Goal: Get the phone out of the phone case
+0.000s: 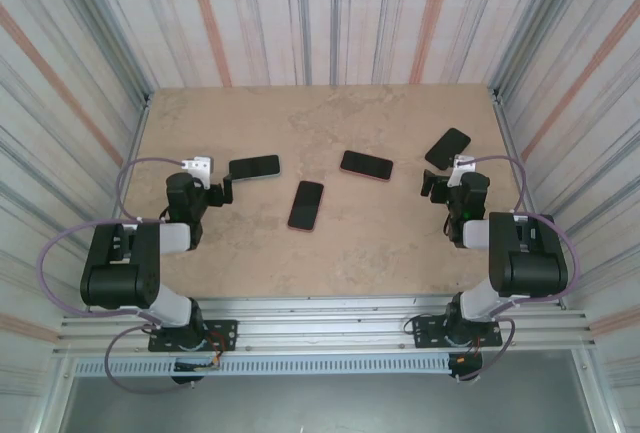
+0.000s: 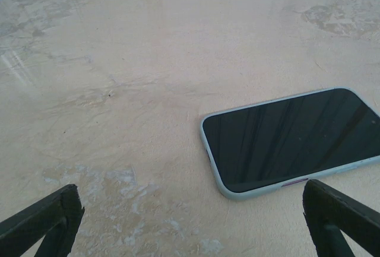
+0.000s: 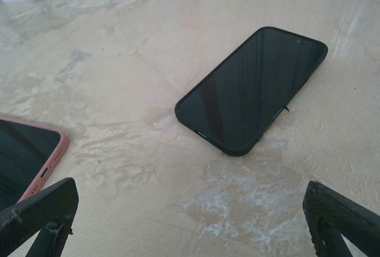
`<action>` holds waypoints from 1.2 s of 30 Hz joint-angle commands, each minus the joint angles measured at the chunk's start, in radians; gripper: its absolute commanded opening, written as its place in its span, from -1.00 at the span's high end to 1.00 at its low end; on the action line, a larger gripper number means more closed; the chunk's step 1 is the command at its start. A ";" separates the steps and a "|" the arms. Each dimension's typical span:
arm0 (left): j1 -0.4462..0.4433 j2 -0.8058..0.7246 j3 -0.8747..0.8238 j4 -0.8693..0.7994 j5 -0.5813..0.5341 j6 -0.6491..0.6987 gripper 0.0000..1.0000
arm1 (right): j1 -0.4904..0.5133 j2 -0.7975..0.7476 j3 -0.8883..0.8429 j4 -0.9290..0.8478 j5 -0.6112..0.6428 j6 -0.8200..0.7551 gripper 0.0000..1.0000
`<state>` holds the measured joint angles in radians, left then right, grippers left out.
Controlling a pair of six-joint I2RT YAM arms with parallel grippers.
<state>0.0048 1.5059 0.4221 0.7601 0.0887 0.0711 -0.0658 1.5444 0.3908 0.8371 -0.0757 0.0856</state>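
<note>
The left tool is spread wide and empty, low over the tabletop, with a pale-cased phone lying screen-up just ahead, toward its right finger. The right tool also gapes wide and holds nothing; a black-cased phone lies flat ahead of it and a pink-cased phone lies off to its left. A fourth phone lies mid-tabletop between the arms, apart from both.

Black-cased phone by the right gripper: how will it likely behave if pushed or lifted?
Lying flat on the smooth marbled tabletop, the slim black-cased phone would probably slide, not roll or tip. Its low edges likely make lifting awkward.
</note>
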 commanded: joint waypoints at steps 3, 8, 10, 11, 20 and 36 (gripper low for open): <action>-0.006 0.004 -0.008 0.021 0.004 -0.002 -0.97 | 0.003 0.003 0.007 -0.007 0.000 0.000 -0.98; -0.006 0.004 -0.008 0.022 0.005 -0.002 -0.97 | 0.002 0.003 0.008 -0.007 0.000 0.000 -0.98; -0.005 0.004 -0.008 0.021 0.005 -0.001 -0.97 | 0.002 0.003 0.007 -0.007 -0.002 0.000 -0.98; -0.005 0.004 -0.008 0.021 0.003 -0.002 -0.97 | 0.002 0.003 0.007 -0.007 -0.001 -0.001 -0.98; -0.006 0.005 -0.006 0.020 0.006 -0.002 -0.97 | 0.001 0.005 0.009 -0.009 -0.005 0.002 -0.98; -0.024 -0.225 0.108 -0.332 -0.070 -0.025 -0.97 | -0.002 -0.178 0.070 -0.251 -0.083 -0.029 -0.98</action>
<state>-0.0074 1.3869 0.4545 0.5850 0.0624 0.0666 -0.0658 1.4525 0.4030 0.7166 -0.1127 0.0830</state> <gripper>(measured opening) 0.986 0.991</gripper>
